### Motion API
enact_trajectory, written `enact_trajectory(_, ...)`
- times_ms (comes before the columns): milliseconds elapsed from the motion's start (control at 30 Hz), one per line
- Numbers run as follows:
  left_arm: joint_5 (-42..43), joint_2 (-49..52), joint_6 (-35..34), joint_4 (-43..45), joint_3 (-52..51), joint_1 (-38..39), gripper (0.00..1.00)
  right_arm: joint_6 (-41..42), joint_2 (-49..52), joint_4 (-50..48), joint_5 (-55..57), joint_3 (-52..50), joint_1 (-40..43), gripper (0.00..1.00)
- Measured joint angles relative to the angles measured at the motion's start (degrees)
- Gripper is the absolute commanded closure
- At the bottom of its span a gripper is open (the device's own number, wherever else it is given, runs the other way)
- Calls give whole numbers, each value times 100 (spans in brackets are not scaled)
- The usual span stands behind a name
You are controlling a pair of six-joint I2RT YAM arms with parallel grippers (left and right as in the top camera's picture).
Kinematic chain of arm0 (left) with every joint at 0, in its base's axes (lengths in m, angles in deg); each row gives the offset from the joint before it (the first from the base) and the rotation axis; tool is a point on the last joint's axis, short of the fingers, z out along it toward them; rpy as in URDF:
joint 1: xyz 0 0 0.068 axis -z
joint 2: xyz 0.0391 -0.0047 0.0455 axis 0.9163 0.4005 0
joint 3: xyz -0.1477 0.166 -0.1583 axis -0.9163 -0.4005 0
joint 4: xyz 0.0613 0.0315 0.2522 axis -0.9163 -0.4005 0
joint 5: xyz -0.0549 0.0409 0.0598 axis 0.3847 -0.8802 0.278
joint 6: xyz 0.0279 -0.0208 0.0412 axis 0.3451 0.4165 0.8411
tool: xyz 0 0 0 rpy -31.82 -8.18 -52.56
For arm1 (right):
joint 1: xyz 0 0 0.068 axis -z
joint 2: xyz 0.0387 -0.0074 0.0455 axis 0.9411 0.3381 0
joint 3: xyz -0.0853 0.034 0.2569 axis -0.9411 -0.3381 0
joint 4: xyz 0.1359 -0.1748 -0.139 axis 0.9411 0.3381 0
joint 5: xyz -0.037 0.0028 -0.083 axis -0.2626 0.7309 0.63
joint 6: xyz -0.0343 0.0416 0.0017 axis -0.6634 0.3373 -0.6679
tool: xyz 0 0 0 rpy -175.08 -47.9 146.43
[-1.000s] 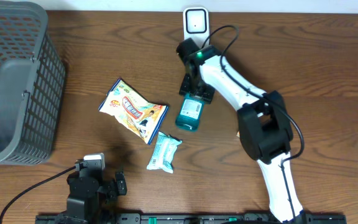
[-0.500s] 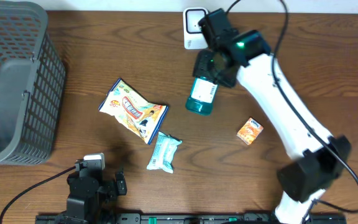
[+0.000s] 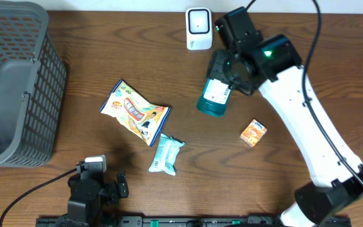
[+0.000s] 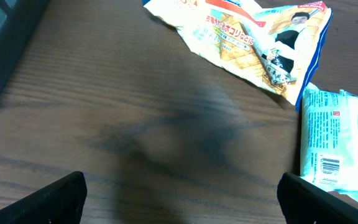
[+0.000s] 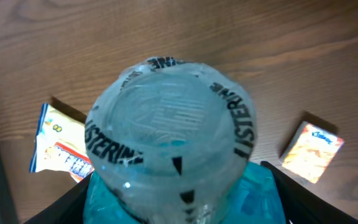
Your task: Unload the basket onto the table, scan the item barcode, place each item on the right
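Mouthwash bottle (image 3: 214,98): cap end clamped in right fingers (image 3: 222,65), held above the counter (image 3: 93,63) just beside the scanner (image 3: 198,28), long axis running away from it; left fingers (image 4: 55,200) spread, empty, well apart.

You have bare table (image 3: 84,69) to pass through between the basket (image 3: 17,82) on the left and the snack bag (image 3: 134,112). The tissue packet (image 3: 166,154) lies just beside that bag, blocking the middle. Right side: bottle (image 3: 213,99) near the scanner (image 3: 198,28), orange box (image 3: 254,132) apart, right arm (image 3: 307,128) slanting across.
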Motion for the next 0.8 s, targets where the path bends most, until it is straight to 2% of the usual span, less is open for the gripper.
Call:
enact_trajectory(333,0,0,2,0,0,0,2,11,-188,260,313,0,0,57)
enact_trajectory(533,0,0,0,0,0,0,2,20,-188,168,516,0,0,60)
enact_trajectory(800,0,0,2,0,0,0,2,17,-184,-420,1943,0,0,60)
